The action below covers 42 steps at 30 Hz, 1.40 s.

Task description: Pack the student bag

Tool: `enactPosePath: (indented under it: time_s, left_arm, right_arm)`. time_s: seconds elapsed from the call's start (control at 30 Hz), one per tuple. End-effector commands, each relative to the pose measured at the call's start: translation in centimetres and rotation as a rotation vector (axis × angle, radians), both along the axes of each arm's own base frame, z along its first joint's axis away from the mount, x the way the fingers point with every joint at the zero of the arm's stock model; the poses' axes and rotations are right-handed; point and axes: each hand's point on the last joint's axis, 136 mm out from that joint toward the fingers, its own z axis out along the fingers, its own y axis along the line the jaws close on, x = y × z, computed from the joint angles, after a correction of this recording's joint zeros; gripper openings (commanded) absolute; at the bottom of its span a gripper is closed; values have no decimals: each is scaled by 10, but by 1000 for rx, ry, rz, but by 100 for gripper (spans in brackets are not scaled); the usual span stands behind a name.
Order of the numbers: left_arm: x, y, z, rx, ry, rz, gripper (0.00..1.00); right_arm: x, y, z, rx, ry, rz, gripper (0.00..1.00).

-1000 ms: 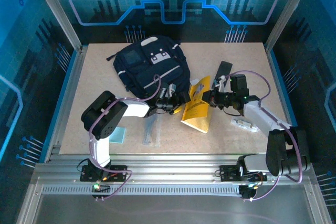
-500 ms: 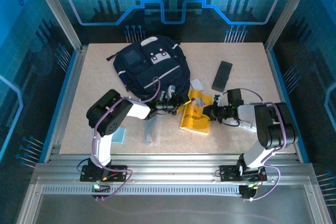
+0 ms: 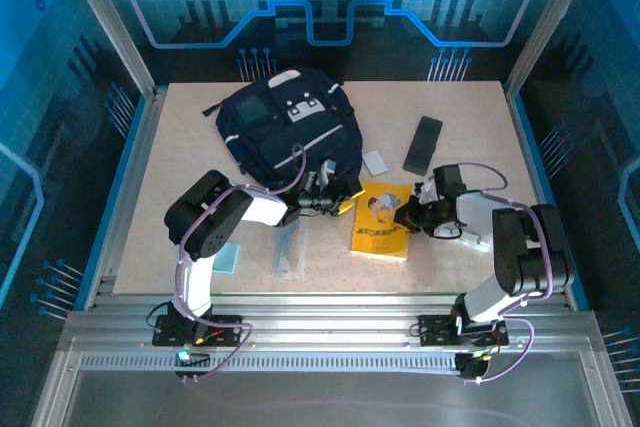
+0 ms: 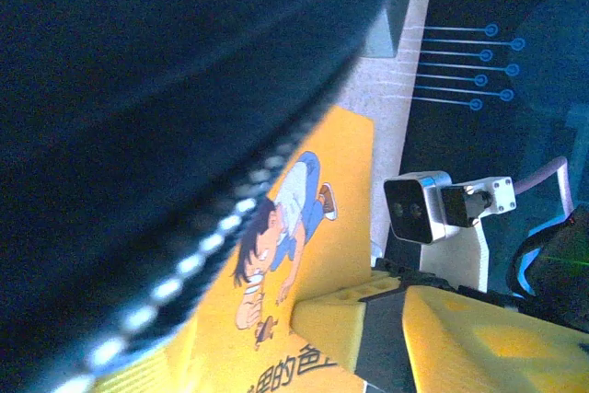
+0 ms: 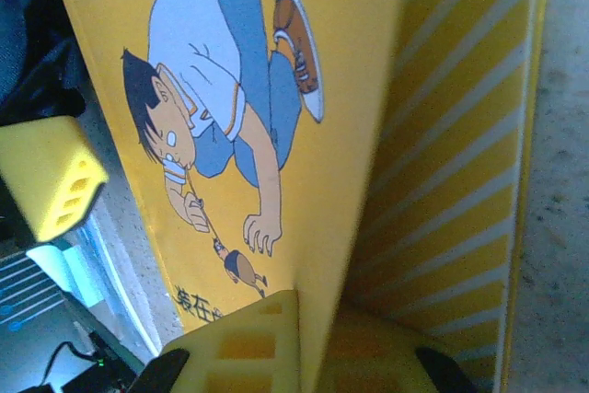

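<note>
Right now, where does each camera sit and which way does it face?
Top external: fixed above and behind the robot, looking down on the table, student bag and yellow book; left arm and right arm show, bases nearest.
Left wrist: on the left arm, beside the bag's fabric, facing across the book toward the right arm's camera; a yellow finger shows.
Right wrist: on the right arm, close over the book's cover; the right gripper pinches it.
Shared: both wrist views show the cover's cartoon boy.

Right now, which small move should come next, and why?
Probably the left end effector should grip and lift the edge of the student bag: the right end effector is already shut on the yellow book, which lies beside the bag.
</note>
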Motion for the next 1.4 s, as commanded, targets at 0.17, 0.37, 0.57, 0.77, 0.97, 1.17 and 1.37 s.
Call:
enactPosePath:
  time_s: [0.17,0.37,0.57,0.77,0.97,1.17,1.37]
  left_arm:
    - [-2,-27,18,-43,-59,-86,52]
    - [-3,-6,17,64,-79,-65,63]
    - [5,26,30,82,-102,-12,76]
    - [19,44,48,37,-145,45,80]
    - [42,74,59,-40,-150,159,83]
    - [52,88,62,-120,-156,221,84]
    - [55,87,56,-191,-140,233,84]
  right_arm:
    - [-8,7,-12,-130,50,67,0]
    - [-3,15,14,-75,-17,69,0]
    - [19,30,95,39,-226,90,0]
    - [53,53,166,173,-367,125,0]
    - [82,93,208,247,-457,195,0]
    - [92,125,195,316,-435,246,0]
    - [97,136,106,394,-269,225,0]
